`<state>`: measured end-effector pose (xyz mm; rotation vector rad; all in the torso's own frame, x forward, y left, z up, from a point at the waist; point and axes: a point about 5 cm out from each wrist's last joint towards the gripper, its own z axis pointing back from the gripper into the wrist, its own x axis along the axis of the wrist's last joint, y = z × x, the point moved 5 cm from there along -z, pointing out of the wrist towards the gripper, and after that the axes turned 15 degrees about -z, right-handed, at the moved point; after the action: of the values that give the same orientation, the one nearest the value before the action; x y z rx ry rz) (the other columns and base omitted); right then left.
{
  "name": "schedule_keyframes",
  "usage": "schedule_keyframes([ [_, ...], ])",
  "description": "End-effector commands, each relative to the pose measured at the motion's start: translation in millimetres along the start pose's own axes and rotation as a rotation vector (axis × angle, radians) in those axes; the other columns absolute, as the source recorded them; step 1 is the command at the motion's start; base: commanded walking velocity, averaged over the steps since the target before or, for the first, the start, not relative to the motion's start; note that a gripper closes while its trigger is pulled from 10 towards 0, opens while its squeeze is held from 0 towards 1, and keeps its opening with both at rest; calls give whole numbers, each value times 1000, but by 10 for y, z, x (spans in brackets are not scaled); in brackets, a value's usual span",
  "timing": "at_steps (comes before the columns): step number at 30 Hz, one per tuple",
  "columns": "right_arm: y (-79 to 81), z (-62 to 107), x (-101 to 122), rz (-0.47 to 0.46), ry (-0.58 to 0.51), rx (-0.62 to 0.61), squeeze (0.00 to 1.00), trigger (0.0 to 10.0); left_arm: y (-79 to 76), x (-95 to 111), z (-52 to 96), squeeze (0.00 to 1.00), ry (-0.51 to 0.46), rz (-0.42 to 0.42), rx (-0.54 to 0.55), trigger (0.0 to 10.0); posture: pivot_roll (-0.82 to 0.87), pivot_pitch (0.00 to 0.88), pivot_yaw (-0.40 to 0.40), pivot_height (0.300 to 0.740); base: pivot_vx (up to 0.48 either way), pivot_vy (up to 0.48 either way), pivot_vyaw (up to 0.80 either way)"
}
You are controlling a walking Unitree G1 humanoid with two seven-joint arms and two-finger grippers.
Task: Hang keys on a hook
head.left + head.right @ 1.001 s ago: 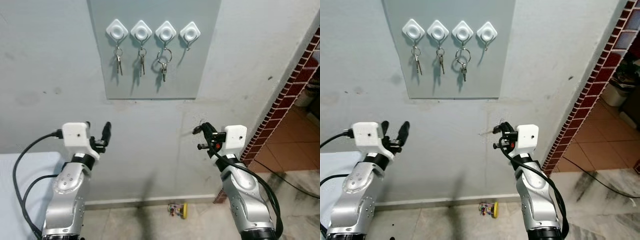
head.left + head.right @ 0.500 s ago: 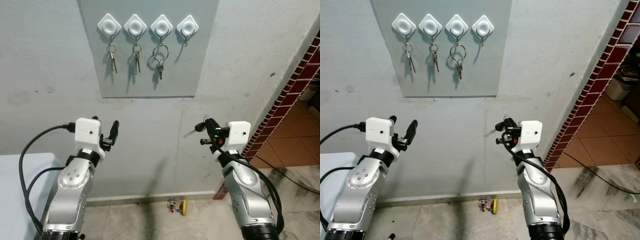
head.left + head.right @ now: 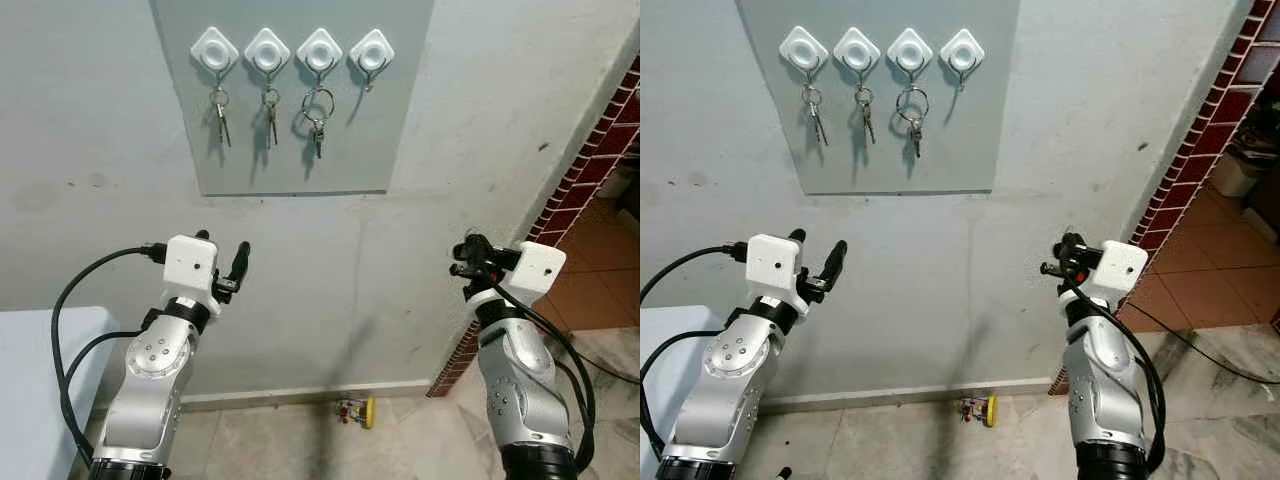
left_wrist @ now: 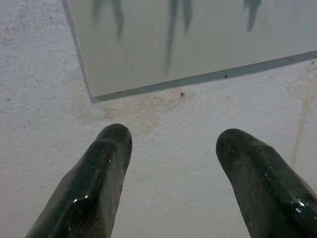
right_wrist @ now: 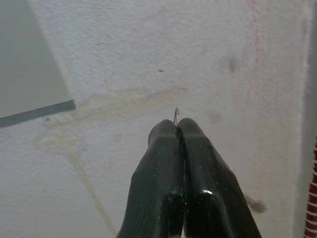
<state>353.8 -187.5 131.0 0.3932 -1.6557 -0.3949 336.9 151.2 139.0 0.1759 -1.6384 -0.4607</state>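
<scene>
Four white hooks (image 3: 267, 48) counted in a row on the grey panel (image 3: 290, 160), up on the wall. Going left to right: found keys (image 3: 219, 105) on the first three, the third set on a big ring (image 3: 318, 100). Saw just a little metal prong under the fourth.

Re: Checked the grippers too?

Yep. Found the left gripper (image 3: 225, 245) raised below the panel's lower left corner, pointed at the wall, fingers spread wide, gripping nothing. Noticed a small yellow thing (image 3: 355, 413) down on the floor by the wall's foot, between the two arms.

Re: And the right one?

Spotted the right gripper (image 3: 465, 255) out past the panel's right side, well below the hooks, fingers pressed tight together on a thin wire loop (image 5: 176, 115) poking out at the tips. Couldn't tell whether part of a key ring or not. Red brick edging (image 3: 590, 150) further right.
</scene>
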Motion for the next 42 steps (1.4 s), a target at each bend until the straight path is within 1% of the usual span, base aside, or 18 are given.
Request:
schedule_keyframes([
  [1,106,-14,-2,21,-3,42,0,10000,16,56,-29,0,-22,-16,-4,10000,-122,37,27,740,0,0,0],
  [5,162,-14,-37,18,7,59,0,10000,32,70,-38,0,-28,6,-5,10000,-120,34,26,740,0,0,0],
  [8,187,-13,-62,20,16,71,0,10000,81,65,-37,0,-20,42,27,10000,-116,36,22,740,0,-305,0],
  [10,196,-18,-69,21,19,75,0,10000,115,44,-41,0,-10,40,58,10000,-116,35,21,740,0,0,0],
  [12,201,-24,-71,27,21,82,0,10000,132,41,-49,0,-10,85,69,10000,-115,36,19,740,0,0,0],
  [19,286,-57,-91,57,40,135,0,10000,107,150,-114,0,-49,78,41,10000,-114,34,15,740,0,0,0],
  [21,353,-83,-87,73,45,173,0,10000,81,213,-147,0,-70,59,8,10000,-117,34,16,740,0,0,0],
  [22,434,-121,-66,94,44,214,0,10000,45,290,-170,0,-100,52,-29,10000,-121,36,16,740,0,0,0],
  [24,519,-171,-27,114,40,259,0,10000,3,384,-191,0,-134,42,-68,10000,-121,39,12,740,0,0,0],
  [27,589,-225,24,119,32,293,0,10000,-45,491,-208,0,-176,30,-108,10000,-119,41,8,740,0,0,0],
  [28,692,-297,100,138,16,339,0,10000,-74,615,-240,0,-213,28,-138,10000,-117,45,4,740,0,0,0],
  [29,692,-297,100,138,16,339,0,10000,-74,615,-240,0,-213,28,-138,10000,-117,45,4,740,0,0,0],
  [32,832,-348,215,132,-19,405,0,10000,-69,833,-277,0,-280,85,-161,10000,-112,47,1,740,0,0,0],
  [35,865,-358,235,126,-24,421,0,10000,-69,880,-290,0,-293,93,-168,10000,-112,47,1,740,0,0,0],
  [36,1000,-387,305,112,-48,467,0,10000,-70,1037,-334,0,-327,107,-181,10000,-109,49,1,740,0,0,0],
  [38,1079,-401,346,106,-65,497,0,10000,-71,1120,-356,0,-345,103,-191,10000,-109,49,1,740,0,0,0],
  [39,1177,-409,385,95,-80,530,0,10000,-75,1177,-373,0,-362,91,-200,10000,-111,50,6,740,0,0,0],
  [42,1366,-424,454,72,-104,599,0,10000,-89,1282,-402,0,-394,64,-223,10000,-112,52,9,740,0,0,0],
])
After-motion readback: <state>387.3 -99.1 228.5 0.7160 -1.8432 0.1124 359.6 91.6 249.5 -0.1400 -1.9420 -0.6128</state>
